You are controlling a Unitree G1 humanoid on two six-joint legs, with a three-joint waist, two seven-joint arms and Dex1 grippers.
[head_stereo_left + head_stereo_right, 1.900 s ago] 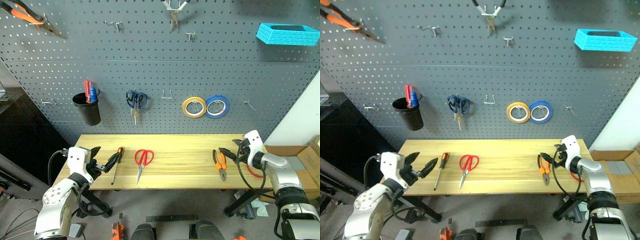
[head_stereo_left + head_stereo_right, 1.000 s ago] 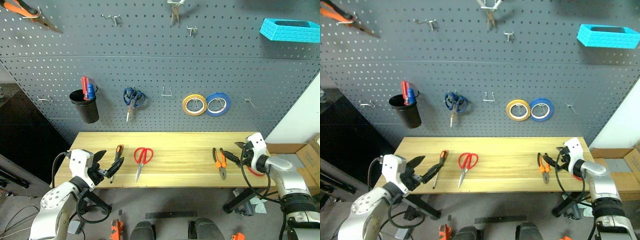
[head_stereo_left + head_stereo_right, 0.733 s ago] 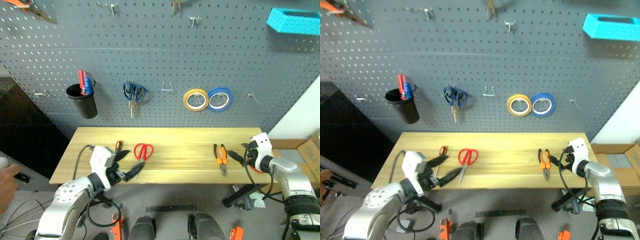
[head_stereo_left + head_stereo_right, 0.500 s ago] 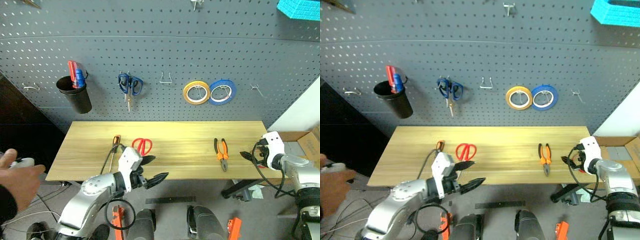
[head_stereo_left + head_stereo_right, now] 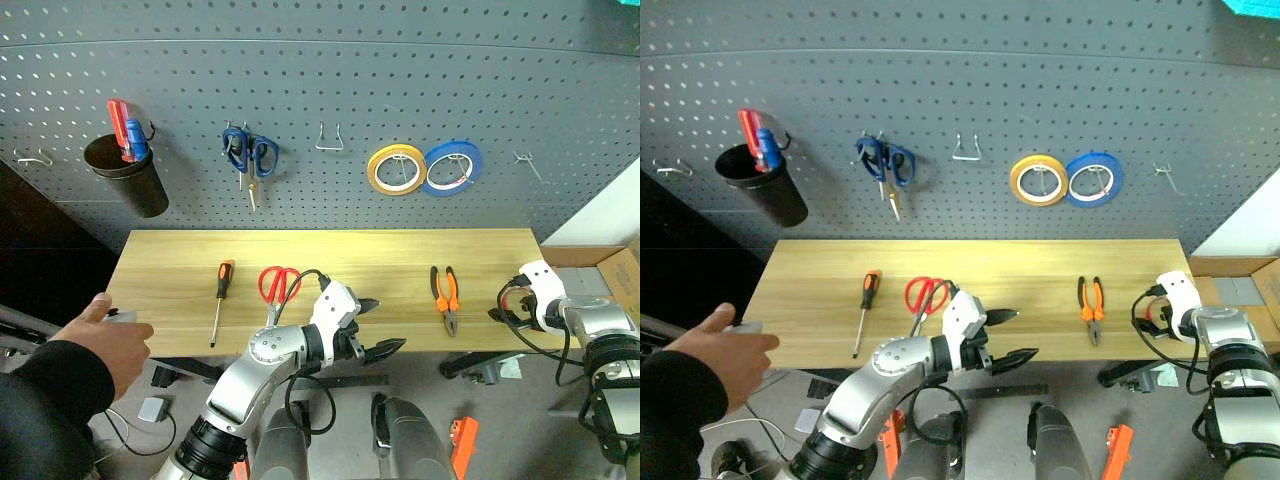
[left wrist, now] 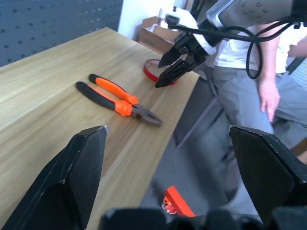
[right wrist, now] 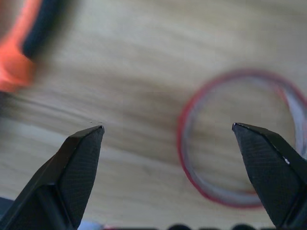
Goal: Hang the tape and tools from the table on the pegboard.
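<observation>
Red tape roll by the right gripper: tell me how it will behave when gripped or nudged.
The red tape roll lies flat on the table, so it probably will not roll away. It is a thin ring with a wide hollow centre, so probably light, and it may skid on the smooth wood. Its thin wall might flex if squeezed.

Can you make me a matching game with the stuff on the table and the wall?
Things:
1. pliers
2. screwdriver
3. blue-handled scissors
4. red tape

Places:
A. hanging on the pegboard
B. under the right claw
C. nearest the table's left end
D. just left of the red tape

Pairs: 1-D, 2-C, 3-A, 4-B
</observation>
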